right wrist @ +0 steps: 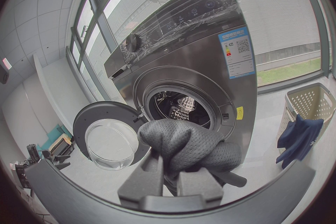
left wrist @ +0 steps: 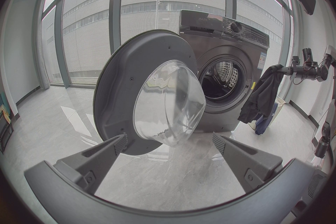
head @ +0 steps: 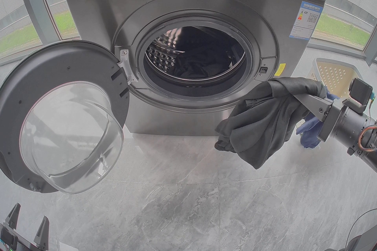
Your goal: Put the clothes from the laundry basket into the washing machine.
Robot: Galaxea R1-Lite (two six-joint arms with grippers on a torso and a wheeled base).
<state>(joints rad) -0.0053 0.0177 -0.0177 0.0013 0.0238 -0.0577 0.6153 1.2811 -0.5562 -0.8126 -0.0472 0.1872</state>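
The grey washing machine [head: 204, 0] stands with its round door [head: 59, 114] swung wide to the left. Dark clothes lie inside its drum [head: 196, 57]. My right gripper [head: 314, 100] is shut on a dark grey garment [head: 267, 122], which hangs in the air to the right of the drum opening and below it. In the right wrist view the same garment [right wrist: 185, 144] bunches over the gripper [right wrist: 171, 168]. The beige laundry basket [head: 337, 73] sits to the right of the machine with a blue garment [head: 312, 128] draped over its rim. My left gripper [left wrist: 169, 140] is open and holds nothing, low at the left.
The open door [left wrist: 140, 91] with its clear glass bowl juts out over the floor at the left. Grey tiled floor [head: 188, 193] stretches in front of the machine. Large windows stand behind the machine.
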